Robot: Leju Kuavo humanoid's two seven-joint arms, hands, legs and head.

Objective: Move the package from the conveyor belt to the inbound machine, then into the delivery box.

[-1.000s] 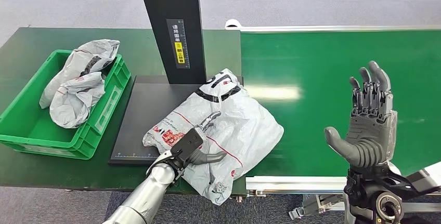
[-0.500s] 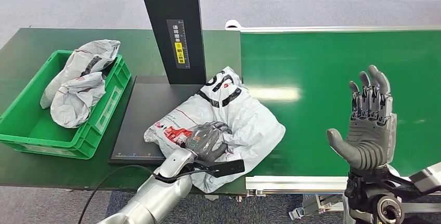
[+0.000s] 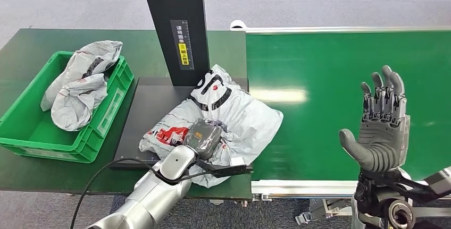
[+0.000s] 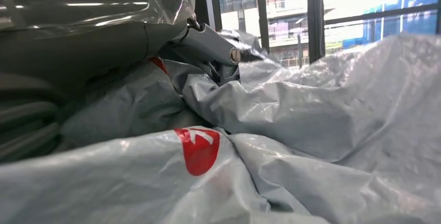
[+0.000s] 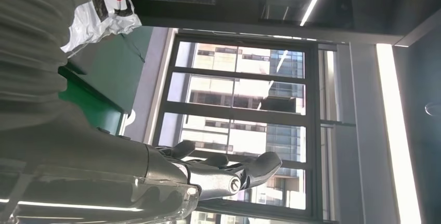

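Parcel-sorting station: green conveyor belt (image 3: 340, 96), black scanner stand (image 3: 175, 27), green crate (image 3: 32, 133) of mail bags.

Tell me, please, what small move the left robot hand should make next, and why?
Probably drag the crumpled grey plastic package further onto the flat black scanner platform: the left robot hand grips it, yet part overhangs the green conveyor belt.
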